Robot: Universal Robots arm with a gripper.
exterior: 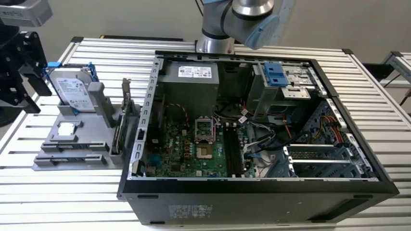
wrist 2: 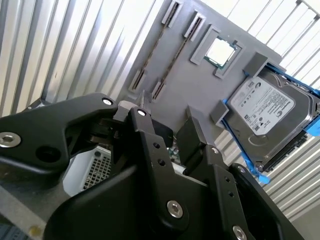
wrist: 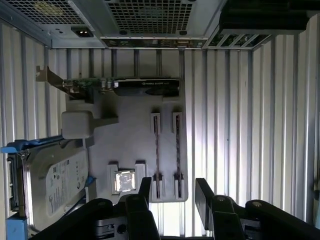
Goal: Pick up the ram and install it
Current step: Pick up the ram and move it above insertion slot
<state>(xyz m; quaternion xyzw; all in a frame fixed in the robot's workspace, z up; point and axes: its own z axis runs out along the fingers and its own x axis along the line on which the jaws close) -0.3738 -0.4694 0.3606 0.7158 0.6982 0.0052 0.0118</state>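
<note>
Exterior view first: you've got the open PC case [exterior: 257,185] in the middle of the slatted table [exterior: 385,120], and the grey parts tray [exterior: 90,132] sits just beside it on the exterior view's left. The ram [exterior: 69,159] stands on edge in the tray's holders along the near side, with a second stick [exterior: 74,144] right next to it. Behind those are the processor chip [exterior: 67,129] and the hard drive [exterior: 74,91]. Your gripper [exterior: 27,94] hangs at the exterior view's left edge, up by the hard drive and well apart from the case. In the second wrist view the gripper [wrist 2: 165,117] is spread wide with nothing in it. Past its fingers [wrist 2: 145,130] you can see the ram [wrist 2: 153,45] and the second stick [wrist 2: 176,56] sitting parallel in the tray, off to one side of the chip [wrist 2: 218,51]. In the first wrist view the gripper [wrist: 174,182] hovers above the tray, jaws apart and empty. The ram [wrist: 177,150] and the second stick [wrist: 156,150] run away from the gap toward the expansion card [wrist: 140,86], neither one touched.
</note>
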